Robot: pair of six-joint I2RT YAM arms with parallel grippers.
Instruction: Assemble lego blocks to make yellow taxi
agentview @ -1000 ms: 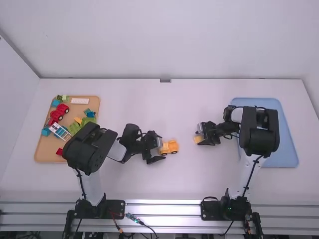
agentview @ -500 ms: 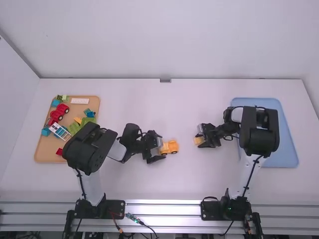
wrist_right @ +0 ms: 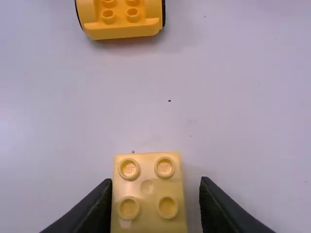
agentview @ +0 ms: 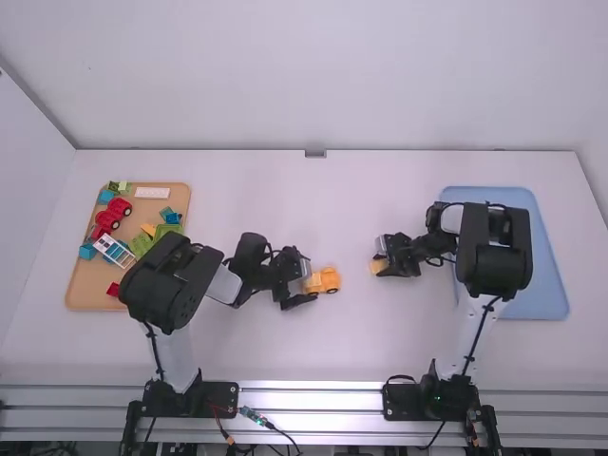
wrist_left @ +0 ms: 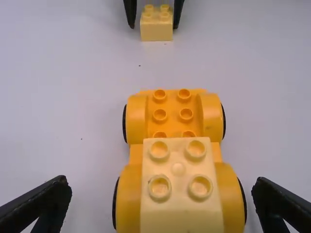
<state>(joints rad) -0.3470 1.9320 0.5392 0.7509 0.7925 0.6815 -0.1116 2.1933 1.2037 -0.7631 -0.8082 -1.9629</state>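
My left gripper (agentview: 310, 286) is low near the table's middle, its fingers on either side of the rear of the yellow car base (agentview: 328, 280). In the left wrist view the left gripper (wrist_left: 162, 191) stands open, with gaps beside the wheels of the car base (wrist_left: 210, 119). A pale yellow brick (wrist_left: 180, 208) sits on the car's near end; bare studs show at its far end. My right gripper (agentview: 379, 263) is farther right around a loose pale yellow block (agentview: 377, 268). In the right wrist view the right gripper (wrist_right: 154, 187) is open around this block (wrist_right: 147, 189), a gap at one side.
A tan tray (agentview: 90, 285) at the left holds red, blue, green, white and yellow toy pieces. The left arm reaches over its near right corner. A blue tray (agentview: 541, 294) lies at the right, partly under the right arm. A strip of table separates car and loose block.
The right gripper has shifted slightly around the loose block. The left gripper's fingers have changed position a little beside the car, which has stayed in place.
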